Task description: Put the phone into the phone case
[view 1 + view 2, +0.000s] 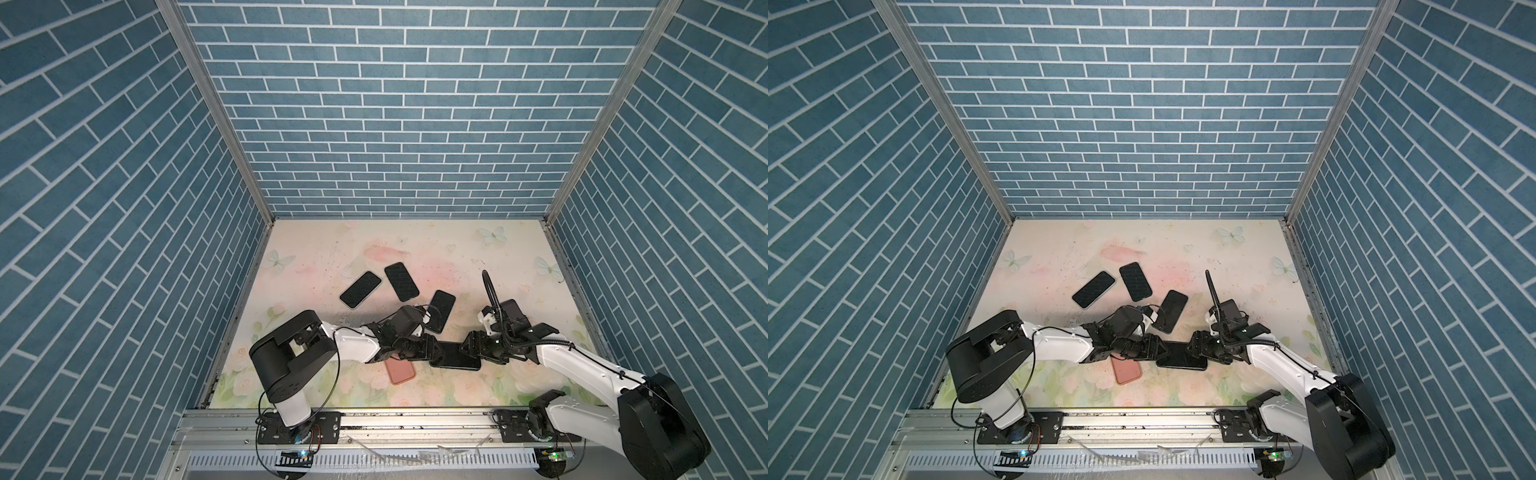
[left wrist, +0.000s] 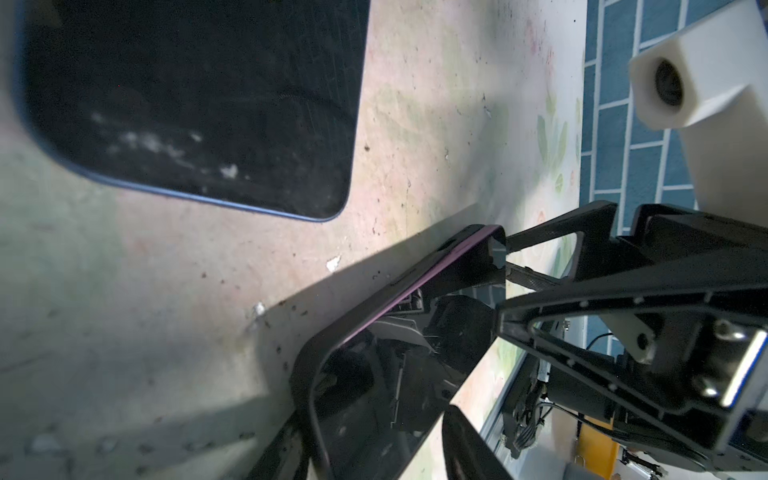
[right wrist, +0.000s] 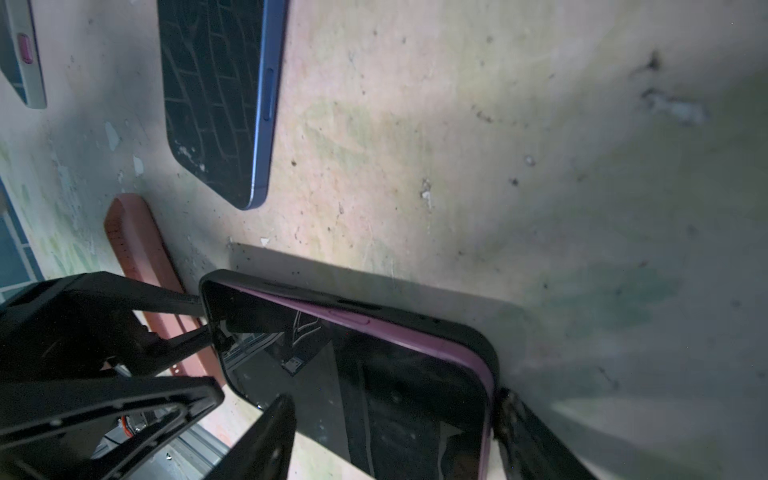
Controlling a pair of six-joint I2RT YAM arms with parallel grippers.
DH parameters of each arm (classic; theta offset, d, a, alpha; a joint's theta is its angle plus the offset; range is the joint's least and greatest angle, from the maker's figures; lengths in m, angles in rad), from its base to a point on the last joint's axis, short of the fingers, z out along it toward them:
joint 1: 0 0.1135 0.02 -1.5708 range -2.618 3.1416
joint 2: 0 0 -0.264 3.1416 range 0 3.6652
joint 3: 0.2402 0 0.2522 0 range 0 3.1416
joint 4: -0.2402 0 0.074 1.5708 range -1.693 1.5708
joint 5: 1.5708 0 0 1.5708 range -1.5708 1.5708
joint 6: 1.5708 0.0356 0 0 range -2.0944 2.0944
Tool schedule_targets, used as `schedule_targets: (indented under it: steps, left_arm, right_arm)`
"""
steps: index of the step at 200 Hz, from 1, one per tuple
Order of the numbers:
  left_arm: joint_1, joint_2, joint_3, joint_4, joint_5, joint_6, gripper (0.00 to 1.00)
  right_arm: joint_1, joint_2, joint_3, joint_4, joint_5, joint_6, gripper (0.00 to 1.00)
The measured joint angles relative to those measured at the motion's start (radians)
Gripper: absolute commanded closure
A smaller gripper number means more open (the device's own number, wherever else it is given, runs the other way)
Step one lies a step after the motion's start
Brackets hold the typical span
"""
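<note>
Two grippers are flanking the phone (image 1: 454, 358), which is hanging just above the table (image 1: 457, 257) at 6 o'clock of its middle. It is sitting partly in the black phone case (image 3: 415, 313), its purple edge showing along one long side. The left gripper (image 1: 436, 353) is clasping the cased end at 9 o'clock, jaws about half spread. The right gripper (image 1: 468, 351) is straddling the 3 o'clock end, jaws wide; whether its fingers (image 3: 528, 432) are pressing, I cannot tell. A pink case (image 1: 400, 371) is lying at the phone's 8 to 9 o'clock, and three other phones (image 1: 401, 281) are lying toward 11 o'clock.

Left arm (image 1: 353, 344) covers part of the pink case (image 1: 401, 372) and jaws hide ends of the phone (image 1: 452, 354)
</note>
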Motion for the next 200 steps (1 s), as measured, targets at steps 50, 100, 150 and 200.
schedule_targets:
  steps: [50, 100, 150, 200]
  left_arm:
    - [0.0, 0.004, -0.024, 0.061, 0.022, -0.019, 0.52]
    - [-0.003, -0.019, -0.049, 0.067, 0.018, -0.039, 0.6]
    - [0.001, -0.023, -0.062, 0.075, 0.035, -0.076, 0.65]
    - [0.005, -0.029, -0.074, 0.089, 0.037, -0.114, 0.69]
  right_arm:
    - [-0.037, -0.02, -0.07, 0.161, -0.144, 0.018, 0.26]
    - [-0.055, -0.004, -0.09, 0.197, -0.185, 0.02, 0.38]
    - [-0.071, 0.049, -0.09, 0.21, -0.181, 0.02, 0.61]
    - [-0.074, 0.069, -0.091, 0.225, -0.181, 0.018, 0.69]
